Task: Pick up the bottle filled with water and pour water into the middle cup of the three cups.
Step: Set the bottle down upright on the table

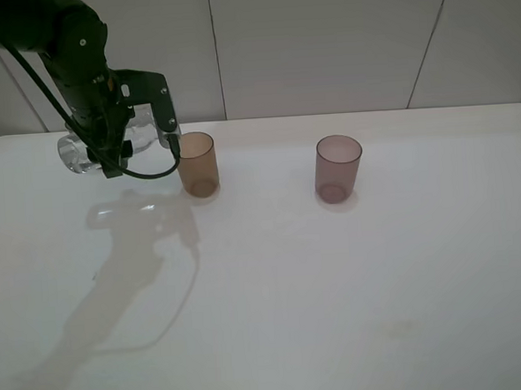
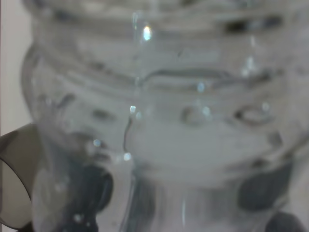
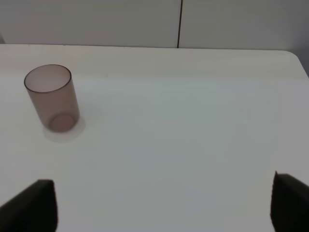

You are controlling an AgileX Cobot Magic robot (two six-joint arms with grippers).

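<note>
**A:** Entry one: left end effector (image 1: pixel 123 143), condition?

**B:** Clamped on the bottle (image 1: pixel 77 155). The bottle is held up off the tabletop (image 1: pixel 337 287), just beside the middle cup (image 1: pixel 197 163), on that cup's left in the high view.

**A:** Bottle, orientation?

**B:** The long axis is near level and runs side to side across the high view. The rounded base points away from the cup and the neck end points toward its rim. The arm hides whether the mouth is over the opening.

**A:** Step in hand, handling notes?

**B:** Pouring, by my judgement. Set the mouth squarely over the amber opening, then tilt slowly for a thin stream. Hold the neck off the rim, because a light tumbler could tip.

**A:** Remaining entries?

**B:** Mauve cup (image 1: pixel 338 168): upright, well apart to the right. Right end effector (image 3: pixel 164 203): fingers wide apart, holding nothing, over the tabletop near the mauve cup.
</note>
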